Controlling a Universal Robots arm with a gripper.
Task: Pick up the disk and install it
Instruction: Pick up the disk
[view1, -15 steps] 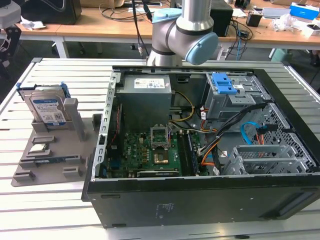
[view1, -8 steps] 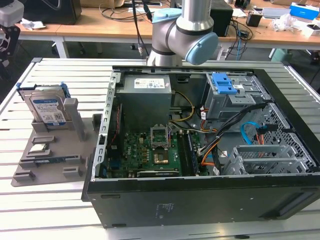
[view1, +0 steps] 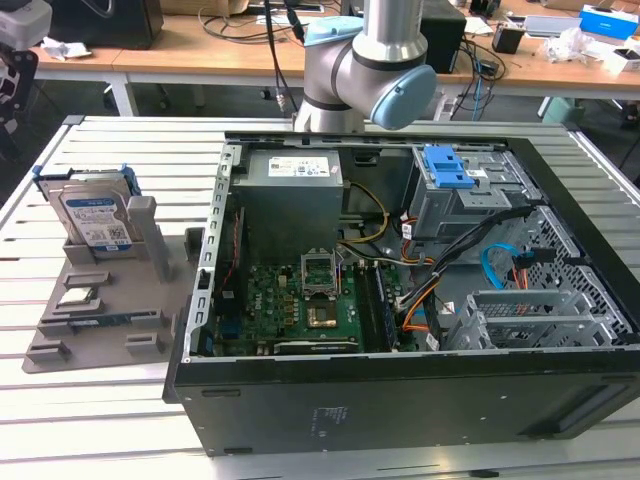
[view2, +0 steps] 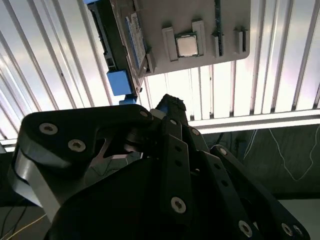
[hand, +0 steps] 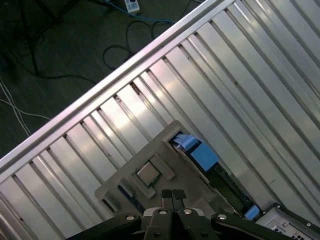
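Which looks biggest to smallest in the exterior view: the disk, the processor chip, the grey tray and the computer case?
Largest first: computer case, grey tray, disk, processor chip.

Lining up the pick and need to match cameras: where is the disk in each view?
Exterior view: the disk stands upright in the grey tray, on the exterior view's left of the case.
Second wrist view: the disk is seen edge-on at the tray's rim.
First wrist view: the disk shows its blue end at the tray's edge.
Shared landmark: the chip lying in the tray beside the disk.
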